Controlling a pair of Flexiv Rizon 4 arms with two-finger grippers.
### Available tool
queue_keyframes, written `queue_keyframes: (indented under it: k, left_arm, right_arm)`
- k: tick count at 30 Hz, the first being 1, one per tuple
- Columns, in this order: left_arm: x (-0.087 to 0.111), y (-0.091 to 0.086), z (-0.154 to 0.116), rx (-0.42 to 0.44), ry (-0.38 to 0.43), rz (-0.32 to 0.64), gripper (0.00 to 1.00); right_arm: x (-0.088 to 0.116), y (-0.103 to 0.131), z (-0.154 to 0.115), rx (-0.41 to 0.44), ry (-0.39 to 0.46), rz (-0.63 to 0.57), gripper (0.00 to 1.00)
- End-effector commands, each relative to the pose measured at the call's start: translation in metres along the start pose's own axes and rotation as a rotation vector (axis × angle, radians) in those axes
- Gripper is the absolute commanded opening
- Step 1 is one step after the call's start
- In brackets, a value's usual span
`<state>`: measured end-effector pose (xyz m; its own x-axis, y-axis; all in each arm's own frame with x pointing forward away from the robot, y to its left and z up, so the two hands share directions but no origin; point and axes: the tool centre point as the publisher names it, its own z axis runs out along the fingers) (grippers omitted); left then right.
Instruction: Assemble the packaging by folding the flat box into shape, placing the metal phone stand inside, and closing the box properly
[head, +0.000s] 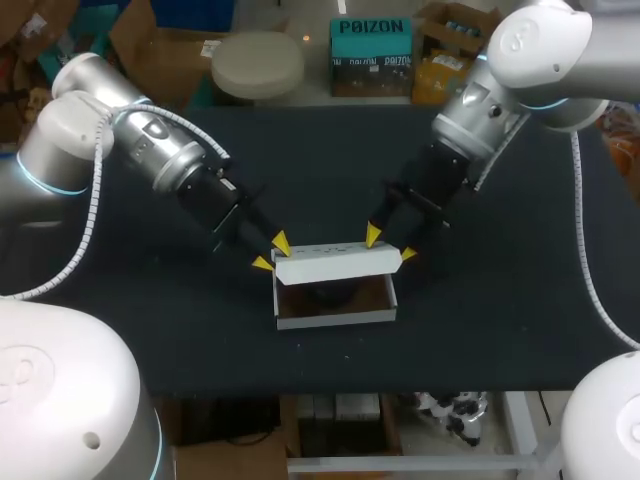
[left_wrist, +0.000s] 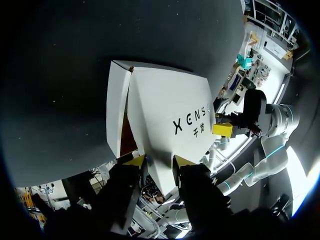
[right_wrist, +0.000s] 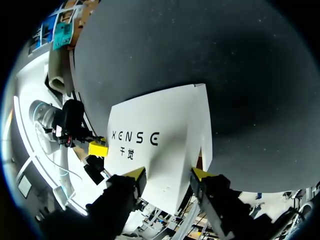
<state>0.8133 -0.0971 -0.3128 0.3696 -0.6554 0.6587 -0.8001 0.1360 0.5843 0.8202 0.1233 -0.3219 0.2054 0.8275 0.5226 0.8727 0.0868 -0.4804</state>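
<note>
My left jaws clamp one end of the white lid (head: 338, 262) and my right jaws the other, the left narrowly parted around it, the right over half open. The box (head: 336, 317) sits mid-surface (head: 500, 330), lid half-raised.

Box (head: 336, 263) is looking like smooth matt white cardboard, raw brown inside; surface (head: 500, 300) is showing a dark, matt, faintly speckled finish.

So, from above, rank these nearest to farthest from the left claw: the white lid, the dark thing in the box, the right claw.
1. The white lid, right at the left claw.
2. The dark thing, inside the box.
3. The right claw, at the lid's far end.
</note>
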Motion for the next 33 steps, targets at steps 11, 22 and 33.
queue_keyframes:
  k: [11, 22, 33]
  left_arm:
    - [-0.0007, -0.0001, 0.0074, 0.012, 0.004, -0.002, 0.32]
    - [-0.0024, -0.0006, 0.0083, 0.018, -0.001, -0.002, 0.32]
    - [-0.0087, -0.0035, 0.0117, 0.01, -0.005, 0.003, 0.32]
  right_arm:
    - [0.0023, 0.0019, 0.0015, 0.008, -0.003, 0.0, 0.59]
    - [0.0005, 0.0014, 0.0029, 0.007, -0.008, -0.001, 0.6]
    - [-0.0066, 0.0044, 0.0096, 0.02, -0.011, 0.003, 0.6]
